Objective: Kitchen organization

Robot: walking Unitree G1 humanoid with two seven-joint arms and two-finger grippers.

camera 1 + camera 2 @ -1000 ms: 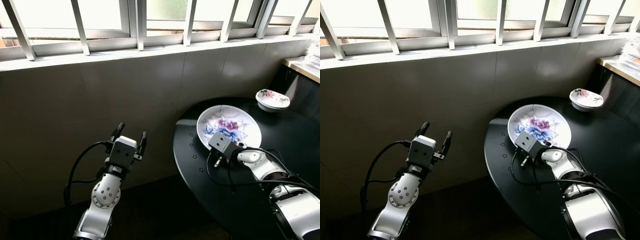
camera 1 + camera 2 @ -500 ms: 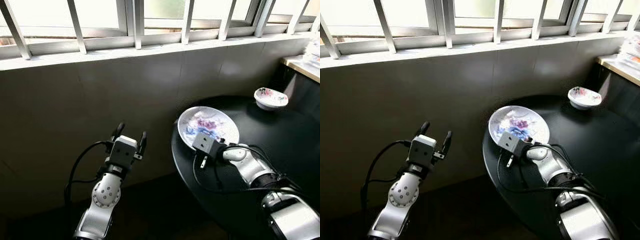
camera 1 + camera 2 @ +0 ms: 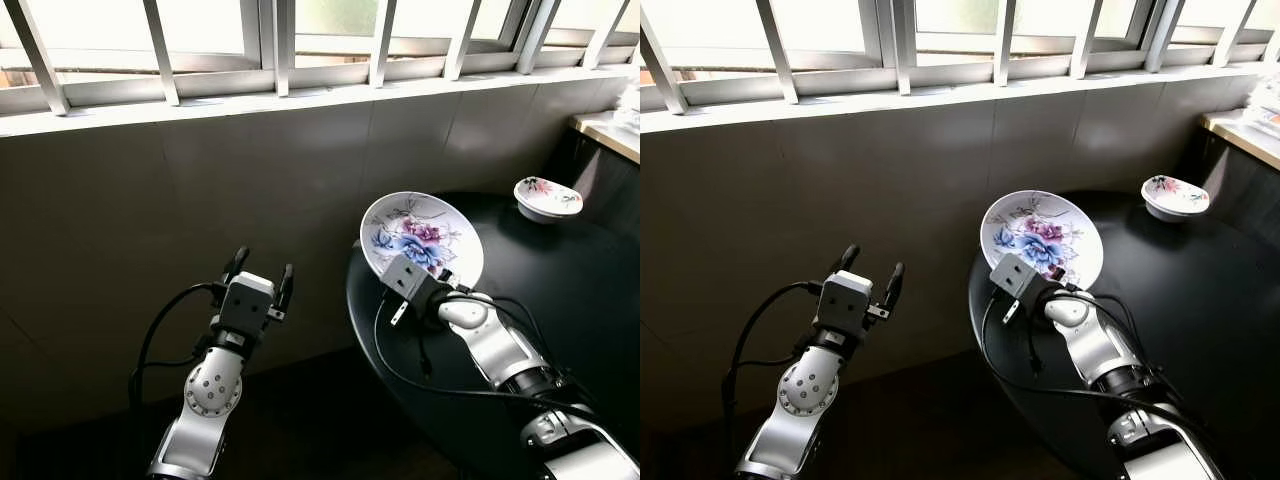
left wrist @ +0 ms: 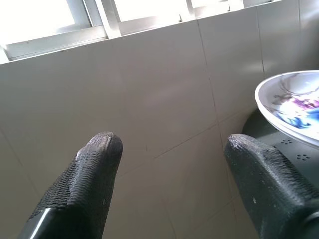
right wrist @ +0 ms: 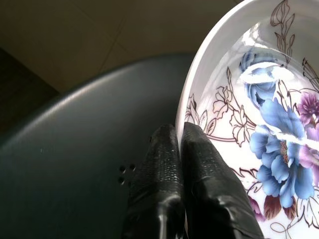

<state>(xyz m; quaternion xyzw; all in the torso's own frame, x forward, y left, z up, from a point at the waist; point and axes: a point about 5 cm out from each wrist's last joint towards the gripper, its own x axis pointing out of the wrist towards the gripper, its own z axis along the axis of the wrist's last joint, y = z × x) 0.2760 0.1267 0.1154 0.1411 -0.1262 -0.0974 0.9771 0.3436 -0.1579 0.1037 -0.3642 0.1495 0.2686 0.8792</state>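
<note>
Tiled wall (image 3: 200,180) under barred window (image 3: 270,40); round black worktop (image 3: 560,290) at right. Right end effector (image 5: 180,144) clamped on near rim of floral plate (image 3: 422,235), fingers pressed together with rim between. Plate tilted up on edge, face toward camera, raised off worktop near its edge; edge grip presumably chosen because a flat plate offers no other hold. Small floral bowl (image 3: 546,197) resting well apart, toward far side. Left end effector (image 3: 259,272) held wide, empty, facing wall, idle beside worktop. Risk judged: slip of glazed rim from narrow pinch.
</note>
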